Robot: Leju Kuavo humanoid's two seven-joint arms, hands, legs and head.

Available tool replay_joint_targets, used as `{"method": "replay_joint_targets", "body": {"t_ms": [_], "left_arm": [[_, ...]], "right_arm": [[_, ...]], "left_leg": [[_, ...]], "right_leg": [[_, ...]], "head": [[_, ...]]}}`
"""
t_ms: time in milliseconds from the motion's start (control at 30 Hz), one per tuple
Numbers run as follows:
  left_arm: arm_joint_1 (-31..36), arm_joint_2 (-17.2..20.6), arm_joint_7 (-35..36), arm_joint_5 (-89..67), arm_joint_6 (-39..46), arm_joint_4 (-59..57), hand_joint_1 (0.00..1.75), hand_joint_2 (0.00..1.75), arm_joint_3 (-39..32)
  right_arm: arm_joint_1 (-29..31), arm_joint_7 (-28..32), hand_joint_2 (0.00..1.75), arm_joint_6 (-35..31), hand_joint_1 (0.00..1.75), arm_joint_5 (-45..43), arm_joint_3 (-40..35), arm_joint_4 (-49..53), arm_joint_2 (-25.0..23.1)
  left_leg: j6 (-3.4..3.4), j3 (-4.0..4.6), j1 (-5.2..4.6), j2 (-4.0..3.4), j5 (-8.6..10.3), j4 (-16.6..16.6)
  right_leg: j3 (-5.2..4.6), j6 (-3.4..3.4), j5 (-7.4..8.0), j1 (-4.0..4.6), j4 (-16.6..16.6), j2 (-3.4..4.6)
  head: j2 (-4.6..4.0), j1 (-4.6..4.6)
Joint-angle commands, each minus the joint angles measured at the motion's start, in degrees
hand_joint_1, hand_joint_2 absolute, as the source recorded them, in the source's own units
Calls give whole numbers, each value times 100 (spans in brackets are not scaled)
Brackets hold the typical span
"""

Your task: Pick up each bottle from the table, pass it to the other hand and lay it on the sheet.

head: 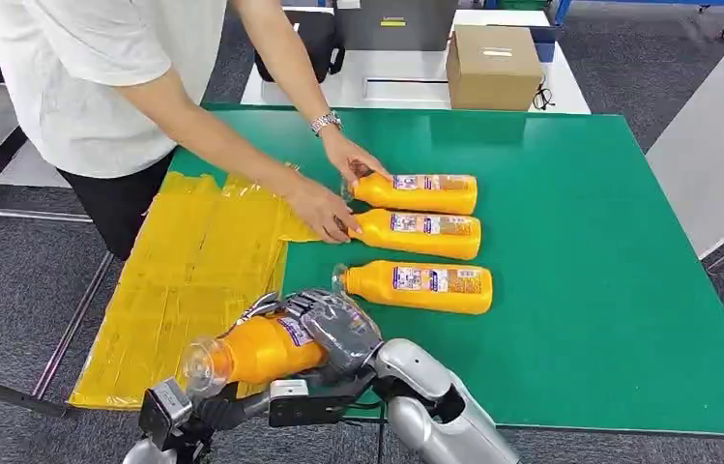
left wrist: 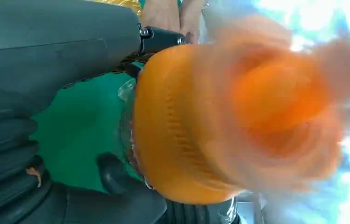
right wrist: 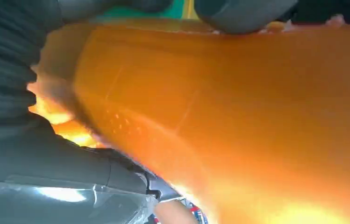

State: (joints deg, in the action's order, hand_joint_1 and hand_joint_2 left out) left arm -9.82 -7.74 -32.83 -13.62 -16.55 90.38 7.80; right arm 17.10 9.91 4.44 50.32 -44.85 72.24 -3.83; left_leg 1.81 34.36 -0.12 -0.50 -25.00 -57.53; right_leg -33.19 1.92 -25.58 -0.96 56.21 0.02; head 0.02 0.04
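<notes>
Held bottle [head: 259, 350]: orange, clear cap, lying sideways above the near edge of the yellow sheet [head: 184, 280]. Right hand [head: 333, 327] open against its body. Left hand [left wrist: 46, 70] beside the bottle; grip cannot be judged. Head view adds three bottles [head: 422, 232] on the green table [head: 609, 290], a person's hands [head: 338, 184] on two.

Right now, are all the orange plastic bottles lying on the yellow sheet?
No: three orange plastic bottles lie on the green table, beside the yellow sheet.
</notes>
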Motion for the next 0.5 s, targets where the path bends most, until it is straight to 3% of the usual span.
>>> {"method": "replay_joint_targets", "body": {"t_ms": [33,500], "left_arm": [[229,-82,-455,134,-282,184,115,175,482],[194,-64,-562,218,-300,203,119,175,474]], "right_arm": [[2,-664,175,-202,0,266,364,-780,180],[-4,-711,175,-247,0,319,507,-714,215]], "left_leg": [[-5,-13,7,36,2,5],[-6,-14,11,23,-4,0]], "right_leg": [[29,-5,-5,7,-13,-34],[34,-5,-5,11,-11,-21]], "head": [[0,0],[0,0]]}}
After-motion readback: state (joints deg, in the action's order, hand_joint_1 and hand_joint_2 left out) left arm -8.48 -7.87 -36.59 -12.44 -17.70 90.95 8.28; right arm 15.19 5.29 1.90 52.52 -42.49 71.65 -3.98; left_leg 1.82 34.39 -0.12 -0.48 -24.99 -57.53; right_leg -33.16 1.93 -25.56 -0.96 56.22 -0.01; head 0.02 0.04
